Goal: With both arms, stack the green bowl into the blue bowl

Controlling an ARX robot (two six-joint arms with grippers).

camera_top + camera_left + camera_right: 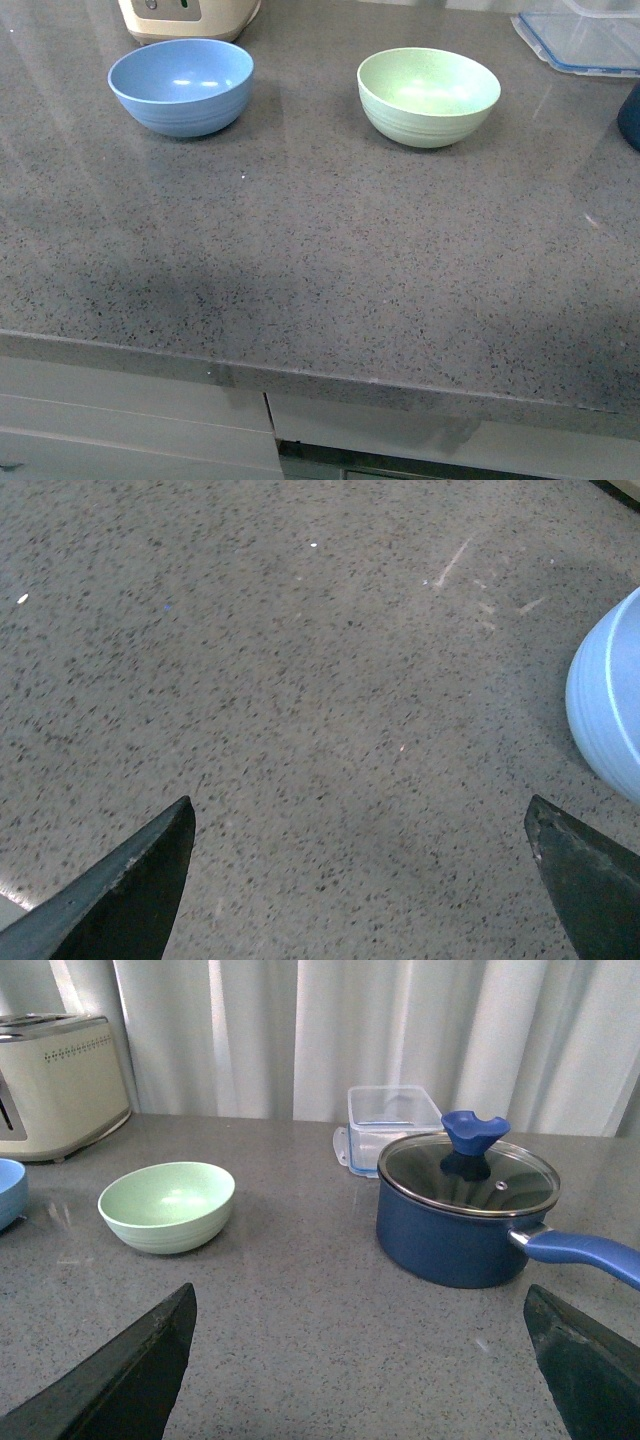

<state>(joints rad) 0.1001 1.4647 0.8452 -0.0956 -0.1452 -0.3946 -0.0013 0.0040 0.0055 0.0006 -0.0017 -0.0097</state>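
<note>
The green bowl (429, 95) stands upright and empty on the grey speckled counter (320, 270), at the back right of centre. The blue bowl (181, 85) stands upright and empty to its left, apart from it. Neither arm shows in the front view. My left gripper (360, 880) is open and empty over bare counter, with the blue bowl's side (607, 705) at the frame edge beside it. My right gripper (360, 1370) is open and empty above the counter; the green bowl (167, 1206) lies ahead of it, well apart, and a sliver of the blue bowl (8, 1190) shows beyond.
A cream toaster (190, 18) stands right behind the blue bowl. A clear plastic container (585, 38) sits at the back right. A dark navy pot with glass lid (467, 1210) and blue handle (585, 1253) stands right of the green bowl. Counter's front edge (300, 375) runs below.
</note>
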